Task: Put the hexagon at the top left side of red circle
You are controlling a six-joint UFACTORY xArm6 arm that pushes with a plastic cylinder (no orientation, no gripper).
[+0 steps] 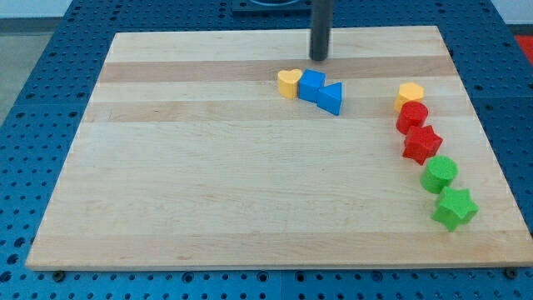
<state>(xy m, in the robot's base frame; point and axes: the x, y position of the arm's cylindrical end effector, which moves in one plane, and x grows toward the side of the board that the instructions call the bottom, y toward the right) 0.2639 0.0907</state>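
Observation:
The yellow hexagon (410,93) lies at the view's right, touching the upper edge of the red circle (411,116). My tip (320,57) is near the view's top centre, well left of the hexagon and just above the blue blocks. It touches no block.
A yellow heart (288,82), a blue cube (311,83) and a blue triangle (331,98) sit clustered below my tip. A red star (421,143), a green circle (439,173) and a green star (454,207) run down the right side of the wooden board (208,183).

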